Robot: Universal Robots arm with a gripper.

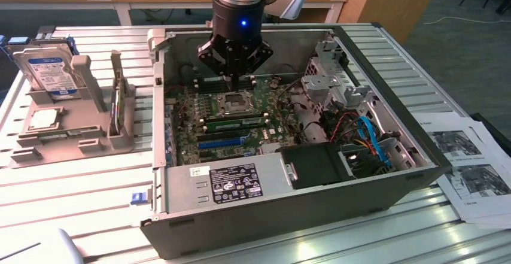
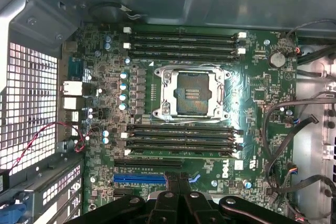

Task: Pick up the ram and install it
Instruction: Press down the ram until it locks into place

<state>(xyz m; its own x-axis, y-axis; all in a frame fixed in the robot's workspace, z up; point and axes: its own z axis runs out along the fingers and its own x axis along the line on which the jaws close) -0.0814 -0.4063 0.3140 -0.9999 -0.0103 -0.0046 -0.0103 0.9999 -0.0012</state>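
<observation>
Exterior view: the black end effector [image 1: 238, 87] hangs clenched and empty inside the open grey computer case [image 1: 415, 174]. The ram [image 1: 233, 121], a thin green circuit-board stick, appears seated beside the processor socket [image 1: 237, 102].

Wrist view: the end effector [image 2: 177, 182] has its fingers pressed together. The stick is likely light, stiff and fragile, best gripped by its long edges.

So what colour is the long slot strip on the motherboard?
Bright blue; the slot strip shows best in the wrist view, near the gripper.

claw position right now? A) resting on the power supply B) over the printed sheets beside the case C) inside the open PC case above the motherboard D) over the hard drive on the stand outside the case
C: the claw hangs inside the open PC case, just above the motherboard near the CPU socket.
</observation>
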